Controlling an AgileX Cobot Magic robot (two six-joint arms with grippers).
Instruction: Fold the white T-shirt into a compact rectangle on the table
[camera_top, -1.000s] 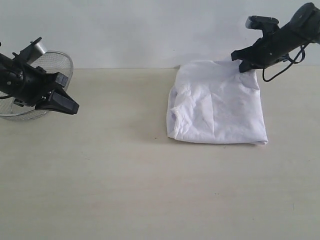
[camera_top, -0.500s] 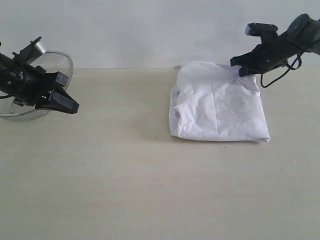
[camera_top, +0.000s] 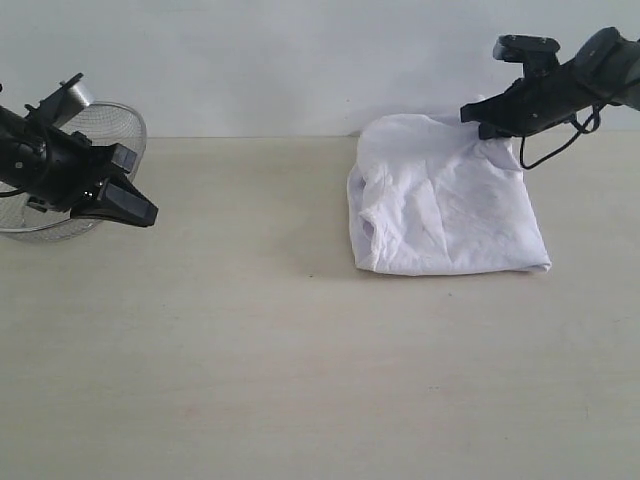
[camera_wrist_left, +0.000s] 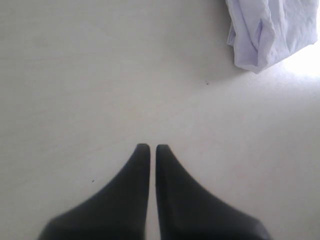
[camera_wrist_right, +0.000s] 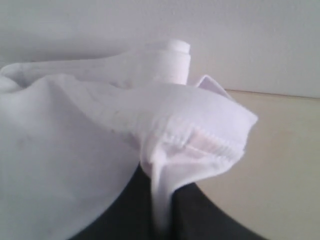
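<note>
Currently right gripper (camera_top: 482, 120) clamped on shirt (camera_top: 440, 205) far corner, held up off table (camera_top: 300, 380); left gripper (camera_top: 143, 214) jaws together, empty, hovering beside basket (camera_top: 118, 122).

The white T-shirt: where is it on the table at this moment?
In the exterior view the white T-shirt lies on the right side of the table, near its far edge. The right end effector pinches its far right corner.

No lettering, label, brand or number legible on white T-shirt (camera_top: 445, 200) or table (camera_top: 300, 380); checked all views.
</note>
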